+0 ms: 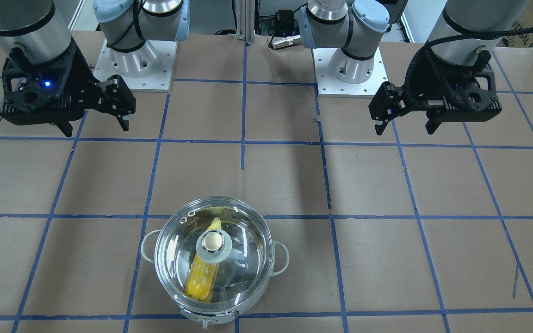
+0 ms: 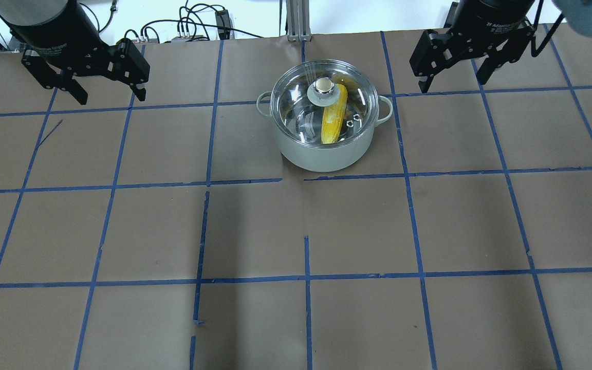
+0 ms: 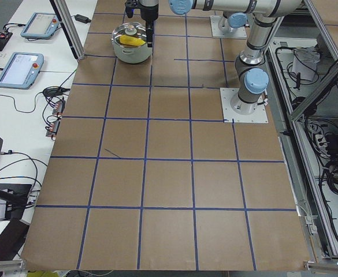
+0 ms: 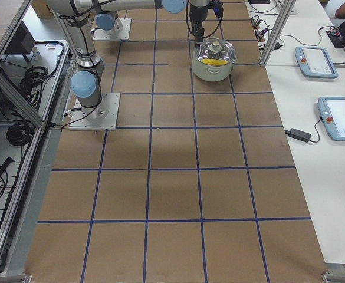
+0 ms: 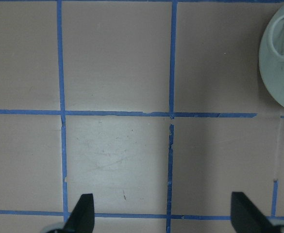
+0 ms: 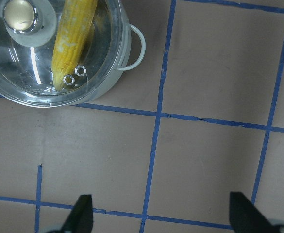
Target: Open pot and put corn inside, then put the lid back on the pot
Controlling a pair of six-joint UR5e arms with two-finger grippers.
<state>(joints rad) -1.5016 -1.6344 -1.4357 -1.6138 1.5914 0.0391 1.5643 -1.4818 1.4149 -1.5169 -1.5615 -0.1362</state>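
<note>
Lid [image 2: 323, 90] on pot [image 2: 321, 154], corn [image 2: 333, 121] inside; left claw [image 2: 111, 96] wide, right claw [image 2: 451, 83] wide.

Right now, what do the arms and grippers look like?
Left arm, right arm: silver tubes, pale-blue joint caps. Left gripper, right gripper: black, two tapered jaws. Blue light on the right one; braided black cable at the left.

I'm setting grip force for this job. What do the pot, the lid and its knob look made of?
The pot: probably metal; smooth pale grey-green coating outside, mirror-bright inside, like painted or enamelled steel. The lid: clear glass, it seems; the corn shows through it and it throws sharp glints. The knob: glossy beige top on a pale ring; plastic or metal, hard to tell.
</note>
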